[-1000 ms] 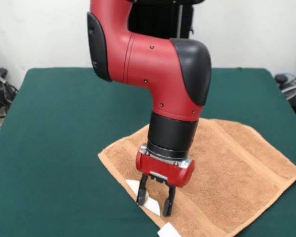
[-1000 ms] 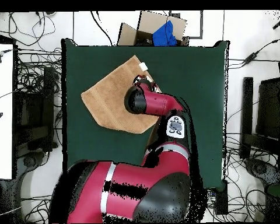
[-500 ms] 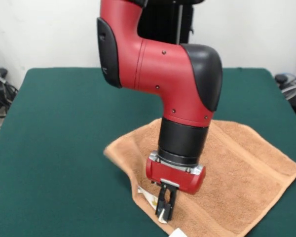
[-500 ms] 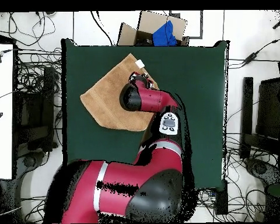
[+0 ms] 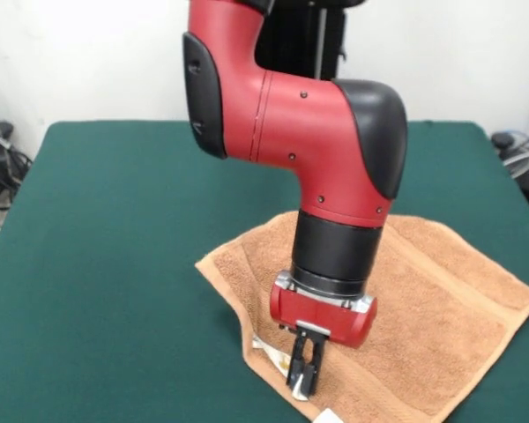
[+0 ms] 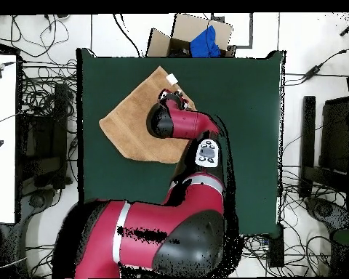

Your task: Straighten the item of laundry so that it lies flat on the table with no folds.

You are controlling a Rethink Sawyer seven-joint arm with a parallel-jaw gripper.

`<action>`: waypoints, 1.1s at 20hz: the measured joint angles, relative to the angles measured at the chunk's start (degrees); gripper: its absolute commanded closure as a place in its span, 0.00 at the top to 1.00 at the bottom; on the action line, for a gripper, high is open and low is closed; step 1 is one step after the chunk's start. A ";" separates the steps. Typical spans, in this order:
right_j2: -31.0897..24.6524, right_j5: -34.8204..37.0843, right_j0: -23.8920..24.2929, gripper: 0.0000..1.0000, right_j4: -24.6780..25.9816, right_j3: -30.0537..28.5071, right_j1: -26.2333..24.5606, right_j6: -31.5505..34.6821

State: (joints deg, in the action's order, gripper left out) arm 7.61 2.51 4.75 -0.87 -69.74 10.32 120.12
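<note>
The item of laundry [image 5: 423, 300] is a light orange-brown towel lying on the right half of the dark green table [image 5: 115, 220]. Its near-left edge is rucked up, and a white label [image 5: 264, 348] shows there. My gripper [image 5: 301, 374] points down at that edge, shut on a pinch of the cloth. A small white tag [image 5: 326, 416] pokes out at the picture's bottom edge. From overhead, the towel [image 6: 126, 123] lies as a diamond at the table's upper left with the tag [image 6: 173, 78] at its top corner. The arm covers its right part, and the gripper [image 6: 170, 94] is near the top corner.
Off the table's far end in the overhead view stands a cardboard box [image 6: 195, 36] holding something blue. Cables [image 6: 46, 94] run along the floor on both sides. A white desk [image 6: 3, 138] sits at the left. Green table surface [image 6: 243, 123] spreads right of the towel.
The gripper went from open astride the towel's edge to shut on it. It then shifted right in the front view, pulling the towel's left corner along.
</note>
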 measured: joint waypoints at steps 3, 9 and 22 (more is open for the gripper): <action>-0.02 0.67 -0.14 0.00 0.00 -0.49 0.53 0.00; -0.02 3.13 -0.19 0.00 -0.01 -4.02 4.29 0.00; -0.02 4.31 -0.01 0.00 0.00 -13.39 12.33 0.00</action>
State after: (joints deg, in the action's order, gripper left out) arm 7.59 6.81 4.75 -0.87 -83.13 22.66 120.12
